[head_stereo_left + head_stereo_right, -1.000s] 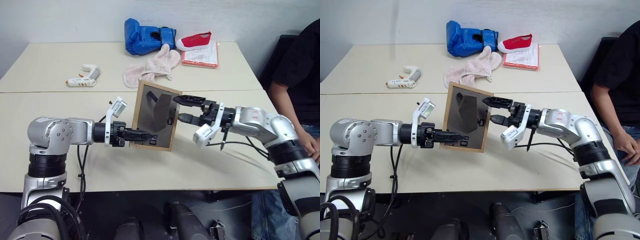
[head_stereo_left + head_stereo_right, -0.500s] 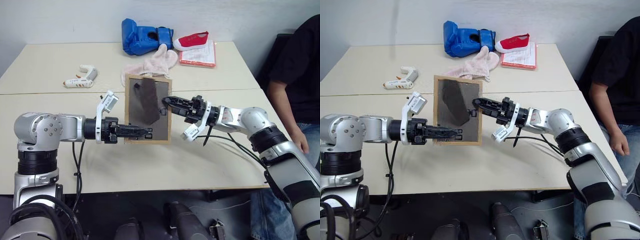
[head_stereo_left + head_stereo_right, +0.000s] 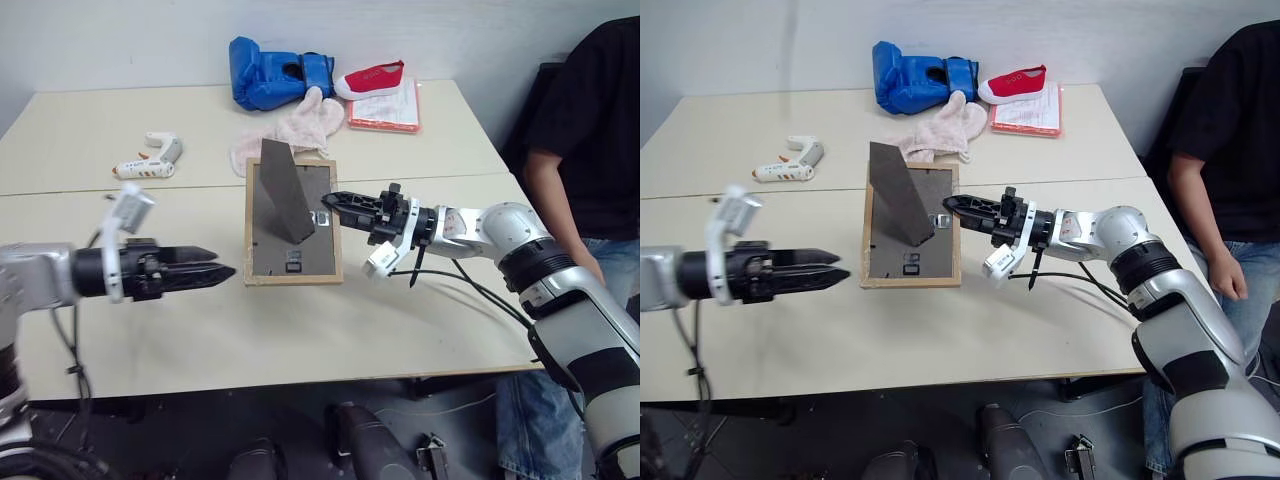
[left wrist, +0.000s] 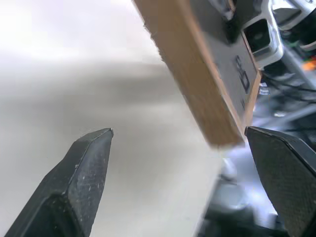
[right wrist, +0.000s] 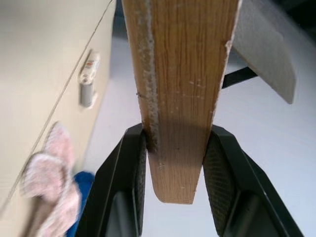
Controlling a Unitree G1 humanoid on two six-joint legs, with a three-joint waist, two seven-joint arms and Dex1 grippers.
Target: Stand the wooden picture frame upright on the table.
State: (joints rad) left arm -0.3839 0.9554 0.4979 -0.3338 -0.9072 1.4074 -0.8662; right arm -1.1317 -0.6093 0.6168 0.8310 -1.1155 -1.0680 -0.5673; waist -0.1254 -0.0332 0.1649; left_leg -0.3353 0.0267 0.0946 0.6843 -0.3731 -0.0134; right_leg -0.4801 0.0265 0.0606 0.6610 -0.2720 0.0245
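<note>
The wooden picture frame (image 3: 292, 225) has its dark back toward me, the fold-out stand (image 3: 283, 190) swung out from it. My right gripper (image 3: 335, 200) is shut on the frame's right edge and holds it. In the right wrist view the light wood edge (image 5: 177, 89) sits pinched between both fingers (image 5: 222, 168). My left gripper (image 3: 215, 270) is open, level with the frame's lower edge and off to its left, touching nothing. The left wrist view has the frame's corner (image 4: 197, 79) beyond the spread fingers (image 4: 89, 163). Whether the frame's lower edge rests on the table (image 3: 300, 330) I cannot tell.
At the back of the table lie a blue boxing glove (image 3: 275, 75), a red shoe (image 3: 368, 80), a pink-edged pad with paper (image 3: 388, 108) and a pink cloth (image 3: 290, 130). A white glue gun (image 3: 145, 158) lies back left. A person (image 3: 585, 120) sits at the right.
My left gripper let go of the frame, opened and drew back to the left. My right gripper shut on the frame's right edge and now holds it alone; the frame turned squarer.
</note>
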